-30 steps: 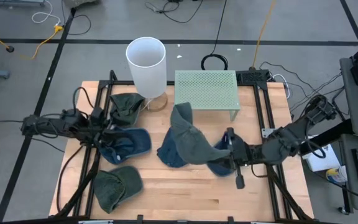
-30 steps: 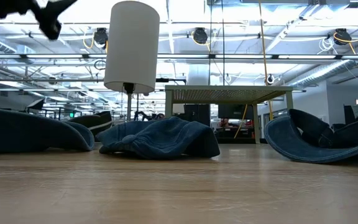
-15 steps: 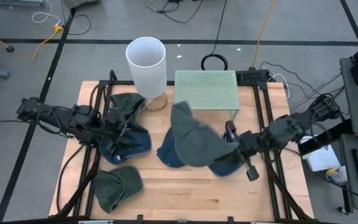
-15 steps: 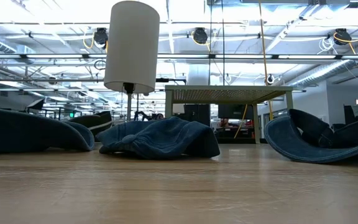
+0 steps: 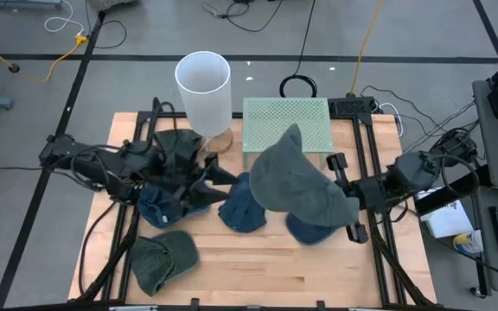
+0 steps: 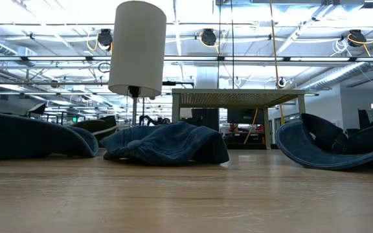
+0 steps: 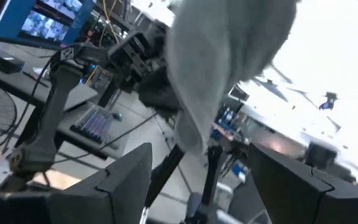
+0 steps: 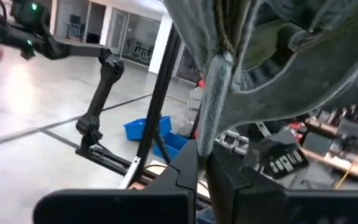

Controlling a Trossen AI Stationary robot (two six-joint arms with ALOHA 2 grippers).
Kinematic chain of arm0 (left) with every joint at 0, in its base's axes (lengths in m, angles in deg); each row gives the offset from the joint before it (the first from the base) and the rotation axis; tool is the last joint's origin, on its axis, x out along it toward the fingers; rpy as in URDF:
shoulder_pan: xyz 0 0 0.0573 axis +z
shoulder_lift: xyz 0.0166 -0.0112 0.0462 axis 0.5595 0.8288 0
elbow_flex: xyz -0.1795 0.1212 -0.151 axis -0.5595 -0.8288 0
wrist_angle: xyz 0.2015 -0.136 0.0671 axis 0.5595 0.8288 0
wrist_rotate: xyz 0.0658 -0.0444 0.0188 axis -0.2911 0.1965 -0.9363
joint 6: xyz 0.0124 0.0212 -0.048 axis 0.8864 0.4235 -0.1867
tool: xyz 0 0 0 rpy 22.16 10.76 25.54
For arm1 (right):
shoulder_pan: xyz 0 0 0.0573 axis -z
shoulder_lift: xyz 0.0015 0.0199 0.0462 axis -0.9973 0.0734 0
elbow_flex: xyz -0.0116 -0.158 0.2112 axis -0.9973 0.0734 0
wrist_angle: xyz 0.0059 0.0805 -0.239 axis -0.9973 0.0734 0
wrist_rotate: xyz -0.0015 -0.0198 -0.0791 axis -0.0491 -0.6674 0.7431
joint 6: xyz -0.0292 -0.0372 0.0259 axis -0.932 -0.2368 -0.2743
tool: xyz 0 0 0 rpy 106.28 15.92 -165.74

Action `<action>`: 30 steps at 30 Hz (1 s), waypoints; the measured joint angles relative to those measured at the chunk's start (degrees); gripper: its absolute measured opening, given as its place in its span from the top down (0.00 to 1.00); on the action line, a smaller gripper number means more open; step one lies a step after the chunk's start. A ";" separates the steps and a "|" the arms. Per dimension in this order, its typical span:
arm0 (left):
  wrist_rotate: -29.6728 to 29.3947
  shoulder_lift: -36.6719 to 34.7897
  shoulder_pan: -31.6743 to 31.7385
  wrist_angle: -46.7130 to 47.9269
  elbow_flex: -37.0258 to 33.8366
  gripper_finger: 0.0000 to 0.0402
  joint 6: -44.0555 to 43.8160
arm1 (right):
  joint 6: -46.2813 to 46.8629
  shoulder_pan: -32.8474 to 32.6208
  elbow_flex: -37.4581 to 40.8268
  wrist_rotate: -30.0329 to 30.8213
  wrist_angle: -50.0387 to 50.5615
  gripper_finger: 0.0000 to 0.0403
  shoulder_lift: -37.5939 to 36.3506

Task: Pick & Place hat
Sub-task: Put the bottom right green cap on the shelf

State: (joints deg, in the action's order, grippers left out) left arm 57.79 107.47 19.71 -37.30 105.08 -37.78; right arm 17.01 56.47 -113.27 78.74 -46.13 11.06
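So the right gripper (image 5: 346, 206) is clamped tight on the edge of a grey-green hat (image 5: 296, 183) and has it up off the counter (image 5: 258, 268), hanging over the blue hats near the green perforated stand (image 5: 285, 122). In the right wrist view you can see the fabric pinched right between the fingers (image 8: 191, 163), with the rest of the hat flopping loose.

The left gripper (image 5: 225, 175) sits with its jaws apart, reaching toward the hat from the pile of hats on the left side. Looks to me like a handoff, or a carry to the white cylinder (image 5: 204, 91), hard to say which.

If it's a handoff, I'd get the left jaws around a good fold of brim before the right lets go. The grip is only on a thin bit of edge, so go slow, and keep the dangling part clear of the stand's corner.
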 joint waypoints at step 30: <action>-2.95 11.55 4.86 -15.53 7.98 0.62 -2.06 | -8.77 4.66 0.00 8.28 -5.64 0.98 0.10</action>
State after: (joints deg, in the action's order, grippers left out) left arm 54.84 119.02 24.57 -52.83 113.06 -39.85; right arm 8.24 61.12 -113.27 87.02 -51.78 11.16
